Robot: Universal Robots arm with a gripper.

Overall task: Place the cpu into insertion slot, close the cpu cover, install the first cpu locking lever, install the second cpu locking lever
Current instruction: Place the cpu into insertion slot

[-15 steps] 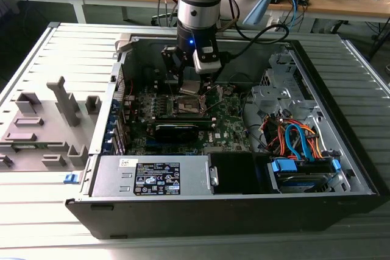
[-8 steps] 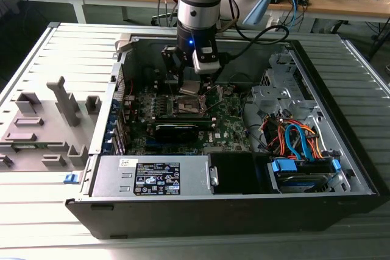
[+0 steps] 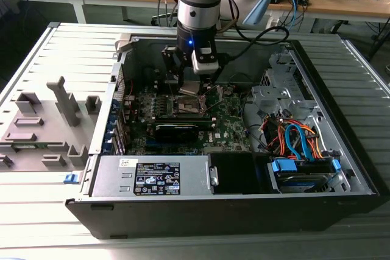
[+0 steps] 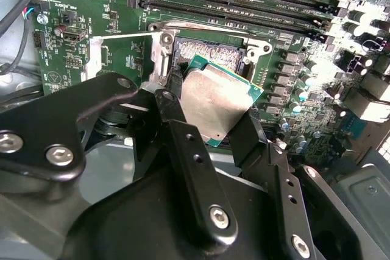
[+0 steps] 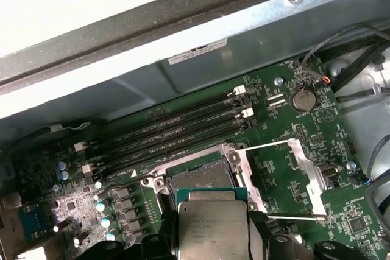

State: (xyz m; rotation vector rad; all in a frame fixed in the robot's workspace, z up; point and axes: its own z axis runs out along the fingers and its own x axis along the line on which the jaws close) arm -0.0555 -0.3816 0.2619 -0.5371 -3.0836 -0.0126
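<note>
**Tool (image 4: 210, 114) pinching cpu (image 4: 216, 105) above uncovered insertion slot (image 4: 207, 44)**

Black fingers (image 4: 177, 132) of the tool are pressing on two opposite edges of the cpu, so the chip is hanging tilted between them with its dull silver top showing and a thin green rim around it. In the exterior view the tool (image 3: 190, 83) is reaching down into the open computer case (image 3: 244, 211), toward the far wall, and is carrying the cpu (image 3: 191, 87) just above the insertion slot (image 3: 184, 106) on the green motherboard (image 3: 228, 120).

In both wrist views the slot's brownish centre is lying bare. In the first wrist view the cpu (image 5: 213, 226) is covering part of the slot (image 5: 198, 178). I cannot tell whether the chip is touching the slot.

The cpu cover (image 5: 306, 168) is lying flipped back just beside the slot, and two thin wire levers (image 5: 268, 146) are reaching from the slot toward it. Long black memory slots (image 5: 177, 126) are running along the other side of the slot.

A grey power supply box (image 3: 152, 178) is sitting against the near wall of the case. Orange and blue cables (image 3: 298, 138) are lying toward the exterior view's right. The case is resting on a slatted table (image 3: 36, 223).
</note>
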